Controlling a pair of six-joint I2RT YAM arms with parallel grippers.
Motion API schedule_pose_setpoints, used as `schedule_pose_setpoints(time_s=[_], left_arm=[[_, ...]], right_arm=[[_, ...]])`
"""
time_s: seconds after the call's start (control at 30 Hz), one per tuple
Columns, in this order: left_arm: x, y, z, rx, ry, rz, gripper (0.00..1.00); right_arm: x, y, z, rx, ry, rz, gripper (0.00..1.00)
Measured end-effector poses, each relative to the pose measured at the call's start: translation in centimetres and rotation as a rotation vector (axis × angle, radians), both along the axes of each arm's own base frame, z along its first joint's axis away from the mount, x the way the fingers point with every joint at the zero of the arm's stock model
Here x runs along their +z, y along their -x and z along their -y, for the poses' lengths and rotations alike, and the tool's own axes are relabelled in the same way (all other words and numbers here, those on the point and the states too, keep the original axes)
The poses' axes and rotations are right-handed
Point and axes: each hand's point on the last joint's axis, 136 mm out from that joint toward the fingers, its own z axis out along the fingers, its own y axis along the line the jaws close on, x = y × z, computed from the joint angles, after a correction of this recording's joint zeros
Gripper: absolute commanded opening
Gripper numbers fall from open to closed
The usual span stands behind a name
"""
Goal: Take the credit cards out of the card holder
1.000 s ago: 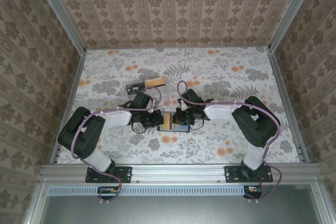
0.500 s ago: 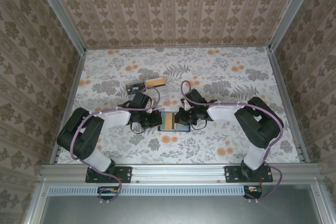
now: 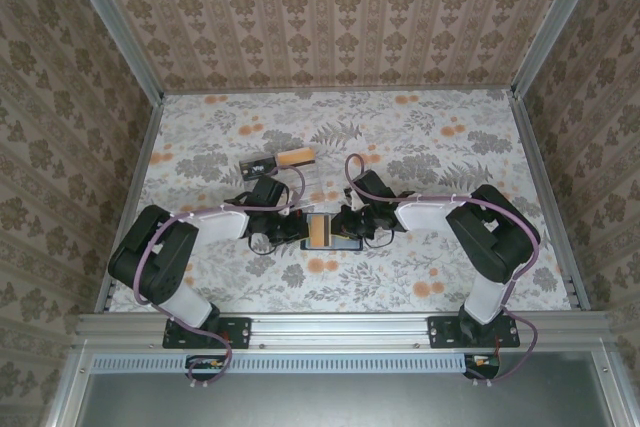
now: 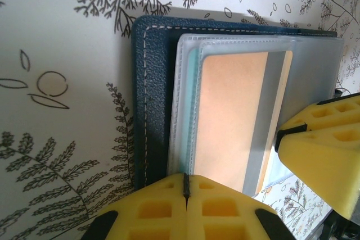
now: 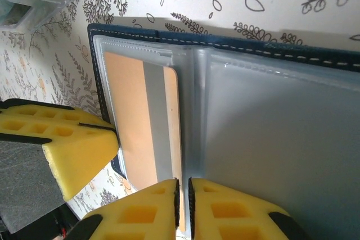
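The card holder point(image 4: 152, 99) lies open on the counter point(image 4: 56, 54), just ahead of the left gripper point(image 4: 185, 186), whose pads are pressed together. The right gripper point(image 5: 181, 195) is barely parted at the protruding end of the tan-orange card point(image 4: 230, 122); I cannot tell whether it pinches the card. The card looks thin, stiff and slick, so that exposed end is the place to grip.

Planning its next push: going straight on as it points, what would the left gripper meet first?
Probably the tan-orange card lying in the open card holder, though depth is unclear.
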Motion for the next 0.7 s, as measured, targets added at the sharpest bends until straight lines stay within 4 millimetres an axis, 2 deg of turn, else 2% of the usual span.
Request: schedule_pose_setpoints(time_s=[0.47,0.63,0.7], left_arm=[[0.0,0.0,0.0,0.0,0.0,0.0,0.0],[0.0,0.02,0.02,-0.001,0.0,0.0,0.0],[0.0,0.01,0.01,-0.001,0.0,0.0,0.0]], right_arm=[[-0.44,0.16,-0.39,0.014,-0.02,-0.018,0.18],[-0.62,0.14,-0.47,0.012,-0.02,-0.026,0.0],[-0.58,0.16,-0.51,0.016,-0.023,-0.024,0.0]])
